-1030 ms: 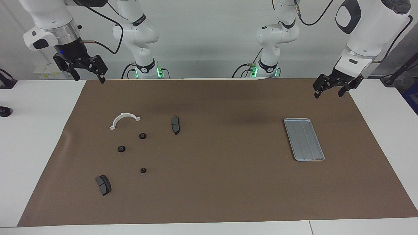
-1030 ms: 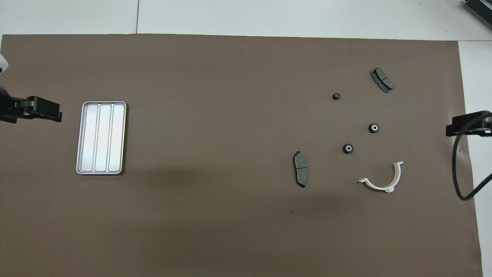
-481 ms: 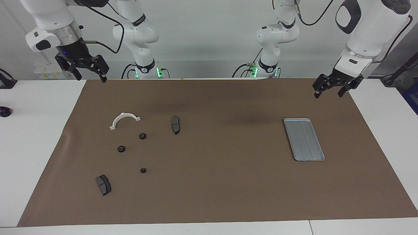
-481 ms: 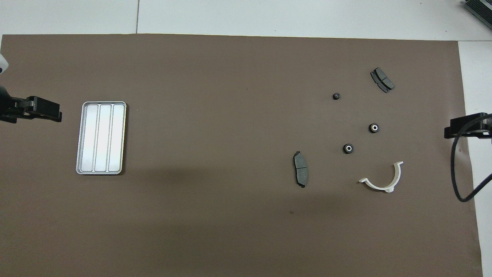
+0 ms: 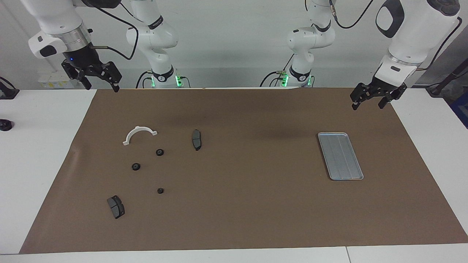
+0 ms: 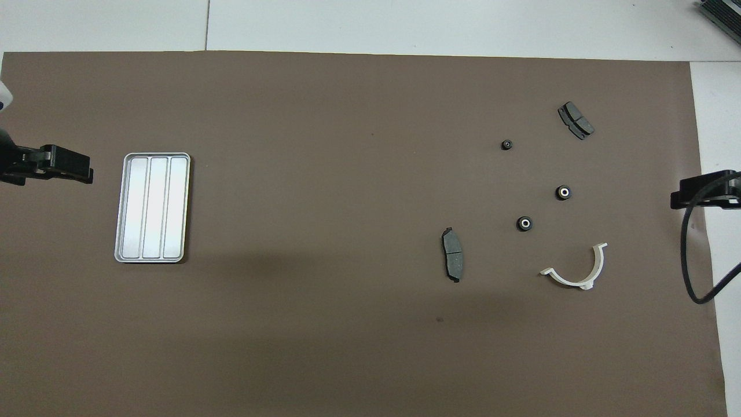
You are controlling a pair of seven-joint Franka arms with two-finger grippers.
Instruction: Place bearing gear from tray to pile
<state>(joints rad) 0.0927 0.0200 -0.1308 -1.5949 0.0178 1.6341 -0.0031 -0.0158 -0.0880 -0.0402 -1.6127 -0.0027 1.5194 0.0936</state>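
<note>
The silver-grey ridged tray (image 5: 340,156) lies toward the left arm's end of the brown mat, with nothing in it; it also shows in the overhead view (image 6: 152,207). The pile lies toward the right arm's end: a white half-ring bracket (image 5: 139,134), two dark brake pads (image 5: 196,139) (image 5: 116,206), and three small black round gears (image 5: 159,152) (image 5: 136,166) (image 5: 160,190). My left gripper (image 5: 367,106) is open and empty, raised over the mat's edge beside the tray. My right gripper (image 5: 102,87) is open and empty, raised over the mat's side edge.
The brown mat (image 5: 248,204) covers most of the white table (image 5: 36,153). A black cable (image 6: 692,255) hangs from the right arm over the mat's edge. A small black knob (image 5: 5,125) sits on the table at the right arm's end.
My right gripper has shifted a little since one second ago. The left gripper, the tray and the pile have not moved.
</note>
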